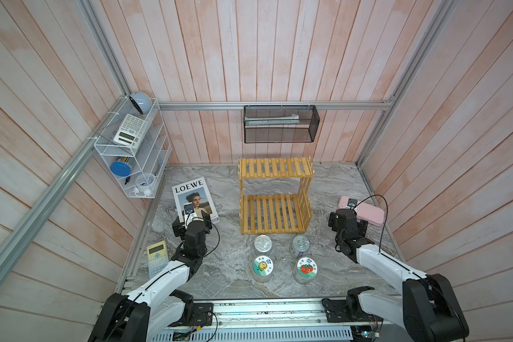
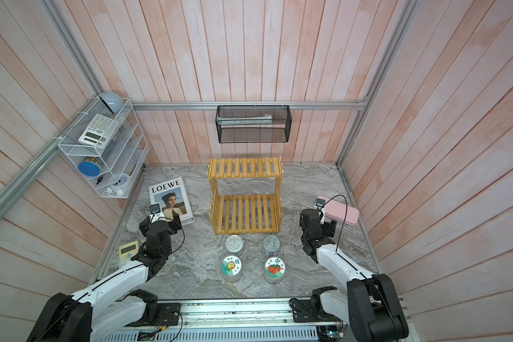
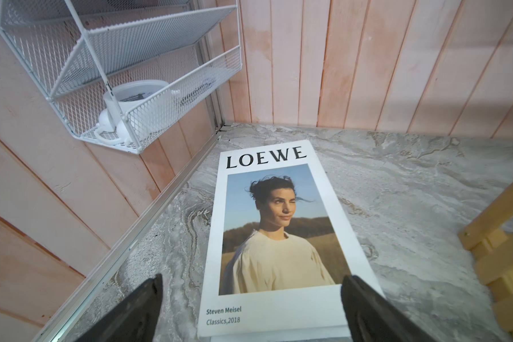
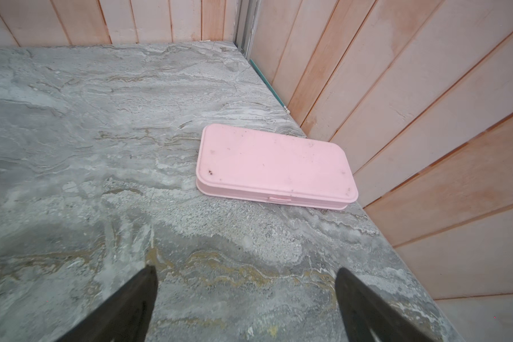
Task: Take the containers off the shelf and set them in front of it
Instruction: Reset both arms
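Four of four are off the shelf [image 1: 274, 213], both tiers bare. Two cans [image 1: 263, 243] [image 1: 301, 243] and two jars [image 1: 262, 267] [image 1: 306, 269] stand upright in a square just in front of it, between the claws and slightly behind their tips. Task looks done, nothing left to move. Both claws are wide and empty: left claw [image 3: 252, 277] over the magazine [image 3: 276, 237], right claw [image 4: 246, 268] with the pink case [image 4: 276, 165] ahead of it. Grey marble top [image 4: 101, 118], pink plank walls [image 1: 279, 59], wire rack [image 3: 125, 74] on the wall ahead and outboard of the left claw.

Left end effector [image 3: 253, 277], right end effector [image 4: 246, 268], splayed
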Tool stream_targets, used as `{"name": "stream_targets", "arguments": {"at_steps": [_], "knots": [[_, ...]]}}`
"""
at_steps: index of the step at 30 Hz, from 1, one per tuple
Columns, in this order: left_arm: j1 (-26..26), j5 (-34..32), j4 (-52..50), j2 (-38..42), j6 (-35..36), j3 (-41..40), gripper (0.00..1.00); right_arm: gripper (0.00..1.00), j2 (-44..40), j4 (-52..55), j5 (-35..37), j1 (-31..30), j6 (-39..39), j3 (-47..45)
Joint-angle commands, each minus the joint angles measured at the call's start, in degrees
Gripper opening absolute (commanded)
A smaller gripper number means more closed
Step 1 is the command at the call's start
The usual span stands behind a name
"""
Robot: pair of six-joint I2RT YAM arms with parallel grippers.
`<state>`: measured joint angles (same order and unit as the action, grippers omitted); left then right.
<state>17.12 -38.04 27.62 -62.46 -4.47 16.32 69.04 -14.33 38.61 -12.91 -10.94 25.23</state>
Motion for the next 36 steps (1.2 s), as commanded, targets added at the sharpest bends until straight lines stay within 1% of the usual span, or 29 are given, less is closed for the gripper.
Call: {"name": "stream_targets", "arguments": {"at_steps": [1,3,6,8,9,10,11,13,14,16,18,21,23,25,28,30,31,33,36], "knots": [[-2.34,2.73,17.17,-3.99,3.67,-3.09,1.0,0.98,3.3,-14.03,5.39,0.26,3.83,-0.91],[-3.38,4.02,23.41,-7.8,4.37,-4.0,1.0,0.98,6.08,-20.16,6.02,0.24,4.55,-2.05],[-4.37,4.55,30.78,-14.53,6.14,-3.27,1.0,0.98,11.45,-29.49,6.57,0.29,6.67,-3.12],[-5.6,4.66,35.76,-19.83,7.07,-2.21,1.0,0.98,12.88,-29.87,6.68,-0.01,8.68,-1.99],[-6.3,4.73,37.41,-22.25,7.04,-1.7,1.0,0.98,13.57,-32.58,7.09,-0.01,9.6,-2.42],[-6.76,5.04,35.9,-23.45,6.11,-0.73,1.0,0.98,14.33,-36.36,7.11,0.24,9.96,-3.55],[-7.28,5.97,37.61,-25.01,6.07,-0.58,1.0,0.98,15.69,-41.09,6.43,0.9,9.95,-5.22],[-8.14,6.82,35.98,-24.19,4.67,-0.8,1.0,0.98,18.08,-47.14,5.51,1.55,10.39,-7.05],[-9.13,7.56,34.97,-23.45,3.57,-0.92,1.0,0.98,17.67,-46.22,4.75,1.32,10.4,-7.13],[-10.7,8.54,38.46,-25.72,1.77,-1.78,1.0,0.98,17.48,-45.76,3.88,1.34,10.44,-7.04],[-10.89,9.31,45.4,-29.9,2.73,-2.62,1.0,0.98,17.72,-47.73,2.31,1.39,11.01,-7.9],[-11.06,9.87,40.57,-27.47,1.69,-2.27,1.0,0.98,18.3,-50.1,-1.29,1.4,12.17,-8.96],[-11.06,9.74,43.97,-29.27,2.34,-2.54,1.0,0.98,19.19,-51.2,-3.77,1.31,13.22,-9.05],[-11.06,10.0,43.17,-28.51,1.77,-2.74,1.0,0.98,18.7,-51.39,-4.7,1.69,12.7,-9.73],[-11.06,10.0,43.82,-29.0,2.22,-2.61,1.0,0.98,20.66,-55.02,-9.14,2.76,12.5,-11.32],[-11.06,9.66,42.14,-28.6,1.99,-2.1,1.0,0.98,24.55,-60.3,-8.75,2.74,13.24,-11.48],[-11.06,9.51,41.93,-28.75,2.1,-1.85,1.0,0.98,24.87,-61.45,-8.29,2.47,13.46,-11.67],[-11.06,9.47,41.15,-28.42,1.92,-1.72,1.0,0.98,23.54,-58.58,-8.47,2.37,13.06,-11.52],[-11.05,9.48,41.32,-28.49,1.93,-1.72,1.0,0.98,24.57,-60.62,-8.0,1.97,13.73,-11.52]]}}
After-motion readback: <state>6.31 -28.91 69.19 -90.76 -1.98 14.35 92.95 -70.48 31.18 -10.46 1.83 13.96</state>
